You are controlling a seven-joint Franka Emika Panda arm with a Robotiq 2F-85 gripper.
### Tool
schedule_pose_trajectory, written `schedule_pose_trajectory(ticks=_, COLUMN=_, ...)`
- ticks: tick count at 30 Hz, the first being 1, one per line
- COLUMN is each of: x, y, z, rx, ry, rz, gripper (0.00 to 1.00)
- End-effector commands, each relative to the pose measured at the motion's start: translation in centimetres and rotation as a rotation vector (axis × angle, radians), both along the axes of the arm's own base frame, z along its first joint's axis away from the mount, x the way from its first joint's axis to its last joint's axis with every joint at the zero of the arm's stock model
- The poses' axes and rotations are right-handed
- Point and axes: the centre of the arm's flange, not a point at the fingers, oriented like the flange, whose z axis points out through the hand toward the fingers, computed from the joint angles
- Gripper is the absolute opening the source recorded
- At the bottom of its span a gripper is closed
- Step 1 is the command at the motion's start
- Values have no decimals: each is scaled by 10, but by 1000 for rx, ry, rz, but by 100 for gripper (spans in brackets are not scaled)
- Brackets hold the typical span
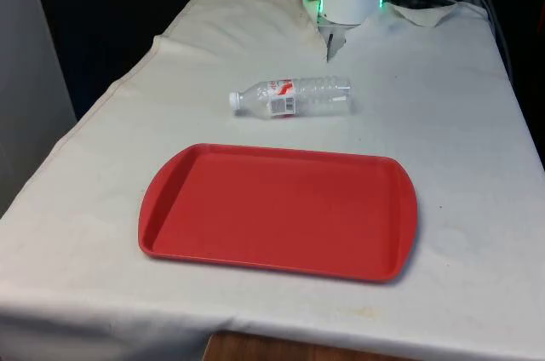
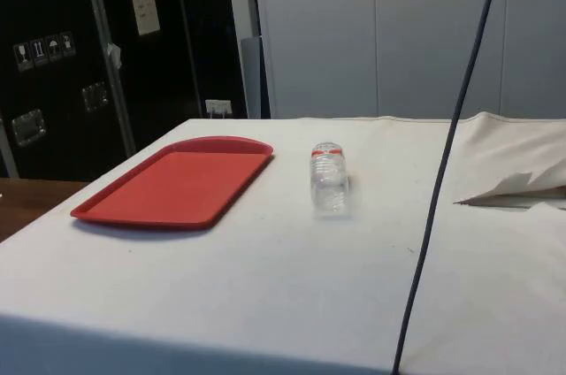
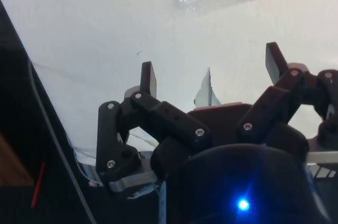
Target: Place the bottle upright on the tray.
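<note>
- Clear plastic, thin-walled and ribbed: the bottle (image 1: 292,97) looks empty or close to it, so I judge it light, easy to dent and quick to roll once nudged.
- It lies on its side on the white cloth of the counter (image 1: 443,123), just beyond the far rim of the red tray (image 1: 277,212) and apart from it. Its white cap points toward the front view's left and its base toward the front view's right.
- A red-and-white label wraps the bottle near the cap end; the ribbed body behind it is probably the best place to pinch, across the width. A light squeeze should do, since a hard one would likely buckle the wall.
- Because it is smooth and round, it may slip or spin in the grip when tipped up onto its base.
- In the wrist view the hand (image 3: 209,72) is spread wide, its two fingers (image 3: 149,78) well apart, and it grips nothing.
- From that view the bottle lies ahead of the fingertips, well apart from them, with bare cloth between, its long axis running roughly across the line of approach.
- The tray has nothing on it.
</note>
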Motion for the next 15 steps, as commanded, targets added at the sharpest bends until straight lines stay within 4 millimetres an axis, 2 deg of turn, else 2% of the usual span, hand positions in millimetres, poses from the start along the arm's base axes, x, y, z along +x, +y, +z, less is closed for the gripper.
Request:
schedule_pose_trajectory(ticks=1, x=-1, y=0, z=0, rx=0, ry=1, rz=0, gripper=100)
schedule_pose_trajectory(ticks=15, x=-35, y=-1, z=-3, rx=-1, ry=-15, rz=-11, gripper=100)
